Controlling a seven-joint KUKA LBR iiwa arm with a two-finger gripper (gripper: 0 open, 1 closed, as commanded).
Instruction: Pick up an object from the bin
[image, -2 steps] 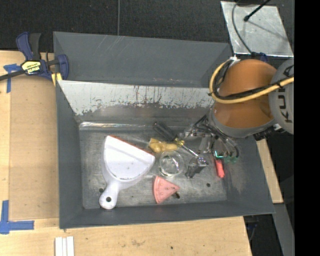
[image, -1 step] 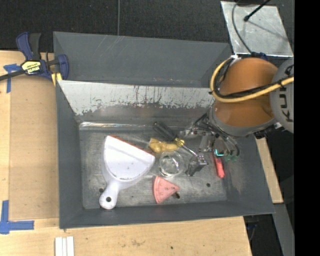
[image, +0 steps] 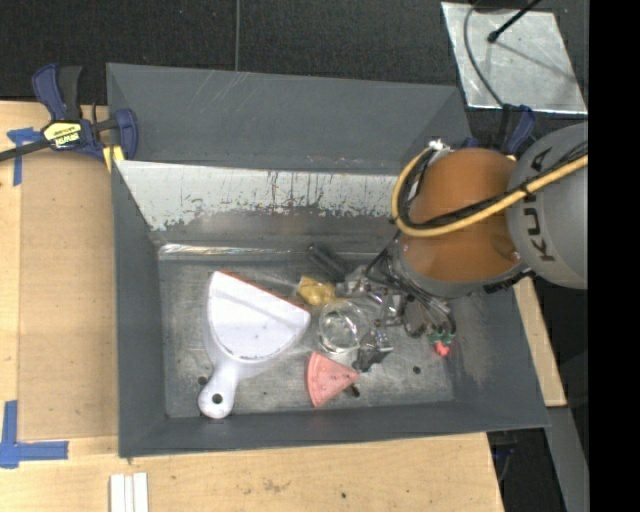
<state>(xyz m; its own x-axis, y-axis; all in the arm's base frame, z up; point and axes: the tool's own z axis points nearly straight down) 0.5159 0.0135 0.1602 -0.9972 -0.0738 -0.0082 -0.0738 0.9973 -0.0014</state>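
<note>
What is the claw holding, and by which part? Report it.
It cannot be told: the claw sits low beside a clear cup, but any hold is hidden.

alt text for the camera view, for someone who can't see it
The robot's gripper, under an orange wrist cover, reaches from the right into a grey metal bin, close beside a clear round container at its centre. Around it lie a white plastic scoop, a pink triangular piece and a small yellow object.
</note>
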